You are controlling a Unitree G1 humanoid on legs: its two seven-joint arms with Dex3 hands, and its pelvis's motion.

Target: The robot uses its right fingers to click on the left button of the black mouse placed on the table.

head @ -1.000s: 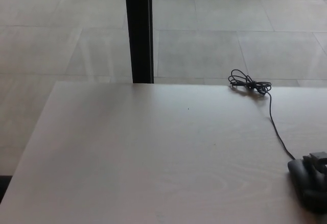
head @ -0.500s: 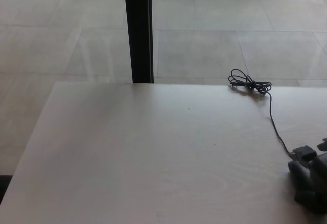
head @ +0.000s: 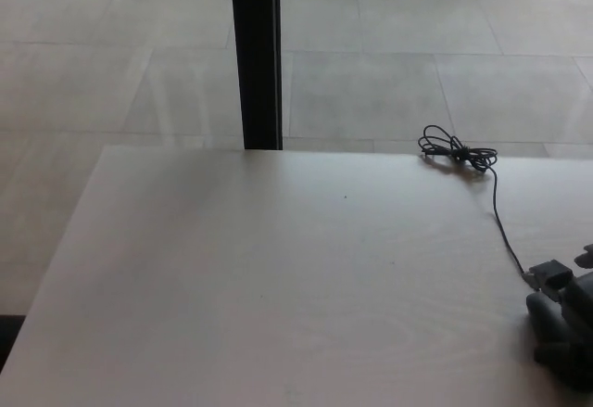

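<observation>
One hand only is showing in my head view: my right hand [head: 567,328], coming in at the lower right corner of the pale wooden table [head: 278,277]. It is lying over the black mouse [head: 559,353], whose dark body is merging with my fingers [head: 550,277] so closely that I am not able to separate the two outlines with confidence. One light-tipped finger is sitting at the front of the mouse, just where the cable [head: 505,226] is meeting it. Whether my fingers are pressing the button, resting on it or held just above it, I cannot tell, and I cannot tell either whether the hand is curled closed or spread. My left hand is not appearing anywhere.

The cable is running from the mouse up the table toward the far edge, ending in a tied coil [head: 454,152] lying near that edge. A dark vertical post [head: 256,55] is standing beyond the table against the tiled floor [head: 398,82].

Compared with half a second ago, the whole picture is sitting slightly to the right, post, table edge and coil alike, so I am recording a small camera shift rather than any movement of objects. The hand is occupying nearly the same spot over the mouse, with the finger at the cable end as before.
</observation>
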